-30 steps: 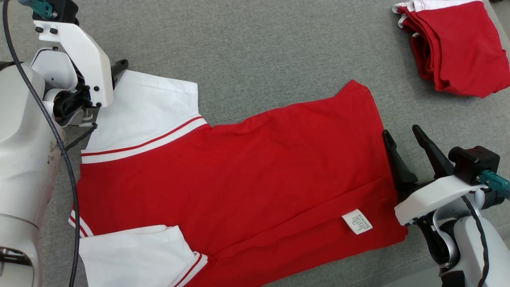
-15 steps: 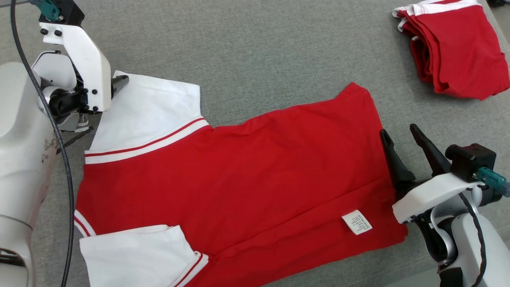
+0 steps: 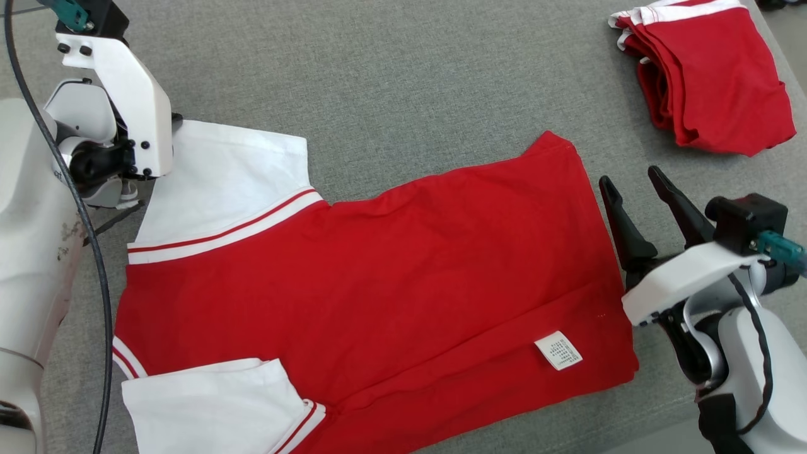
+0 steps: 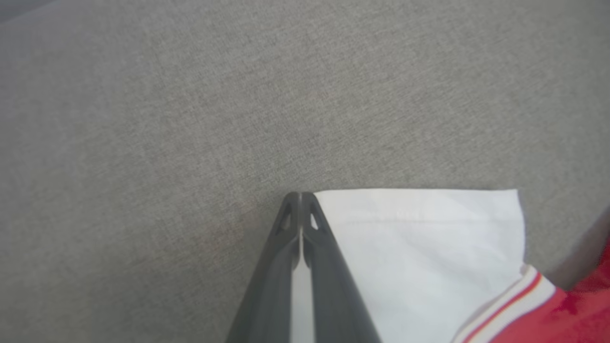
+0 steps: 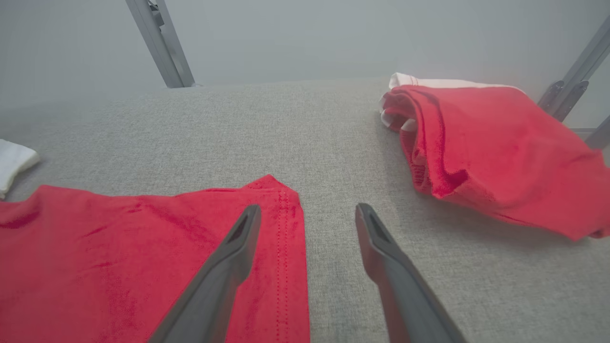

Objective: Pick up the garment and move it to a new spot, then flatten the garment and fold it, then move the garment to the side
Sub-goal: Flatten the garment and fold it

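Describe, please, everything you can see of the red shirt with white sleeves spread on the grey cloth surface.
The red shirt looks like soft knit cotton and lies flat, lightly creased, on the grey cloth surface. A far sleeve and a near sleeve, both white, join the body through red-and-white striped bands. A white care label shows near the stitched hem, so it may be inside out. The left gripper is shut on the far sleeve's corner. The open right gripper sits at the hem edge, contact unclear.

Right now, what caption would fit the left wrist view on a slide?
Left gripper shut on the corner of the white sleeve, which lies flat on the grey table.
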`<state>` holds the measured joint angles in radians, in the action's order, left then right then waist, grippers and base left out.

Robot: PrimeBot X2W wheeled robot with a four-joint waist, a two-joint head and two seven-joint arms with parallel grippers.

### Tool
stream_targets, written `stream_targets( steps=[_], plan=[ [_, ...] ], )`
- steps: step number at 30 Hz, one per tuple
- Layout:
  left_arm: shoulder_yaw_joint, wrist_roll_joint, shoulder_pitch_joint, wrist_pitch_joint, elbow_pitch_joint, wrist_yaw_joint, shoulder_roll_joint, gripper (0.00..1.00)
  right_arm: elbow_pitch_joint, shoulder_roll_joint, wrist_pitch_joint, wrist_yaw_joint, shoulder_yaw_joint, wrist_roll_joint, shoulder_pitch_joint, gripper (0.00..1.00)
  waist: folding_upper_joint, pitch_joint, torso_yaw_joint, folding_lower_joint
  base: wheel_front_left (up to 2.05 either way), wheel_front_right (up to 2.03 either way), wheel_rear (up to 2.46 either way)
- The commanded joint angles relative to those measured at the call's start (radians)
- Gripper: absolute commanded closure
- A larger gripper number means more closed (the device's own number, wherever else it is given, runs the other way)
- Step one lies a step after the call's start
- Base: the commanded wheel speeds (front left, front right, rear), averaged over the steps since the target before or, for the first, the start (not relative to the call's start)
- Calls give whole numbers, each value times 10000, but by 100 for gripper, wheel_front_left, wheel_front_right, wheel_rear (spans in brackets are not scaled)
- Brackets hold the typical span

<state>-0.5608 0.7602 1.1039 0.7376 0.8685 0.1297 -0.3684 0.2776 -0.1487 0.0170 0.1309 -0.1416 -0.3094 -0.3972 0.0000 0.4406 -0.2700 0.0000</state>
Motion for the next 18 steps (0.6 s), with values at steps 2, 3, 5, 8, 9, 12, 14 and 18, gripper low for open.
stream_targets(
  steps=[2,3,5,8,9,12,14,18],
  plan=[
    [-124,197,-158,-5,-177,3,-50,100,199,-81,-290,-4,-6,-50,-401,0,0,-74,72,0,0,0,0],
    [-169,243,-166,16,-262,3,-62,100,308,-115,-487,-4,-25,-52,-541,0,0,-94,98,0,0,0,0],
    [-245,354,-193,68,-407,3,-102,100,523,-186,-880,-4,-57,-86,-895,0,0,-123,150,0,0,0,0],
    [-388,517,-182,-6,-711,4,-171,100,791,-339,-1252,-4,-149,-103,-1400,0,0,-141,267,0,0,0,0],
    [-446,540,-166,-12,-775,4,-204,100,868,-386,-1306,-4,-161,-93,-1538,0,0,-152,313,0,0,0,0],
    [-585,655,-103,-48,-991,4,-204,100,1147,-417,-1628,-4,-281,-243,-1755,0,0,-192,426,0,0,0,0],
    [-683,722,-77,-80,-1117,3,-247,100,1338,-406,-1972,-4,-398,-392,-1907,0,0,-221,480,0,0,0,0],
    [-881,802,-164,-200,-1244,4,-314,100,1955,-403,-2685,-4,-671,-480,-2181,0,0,-305,562,0,0,0,0]
  ],
)
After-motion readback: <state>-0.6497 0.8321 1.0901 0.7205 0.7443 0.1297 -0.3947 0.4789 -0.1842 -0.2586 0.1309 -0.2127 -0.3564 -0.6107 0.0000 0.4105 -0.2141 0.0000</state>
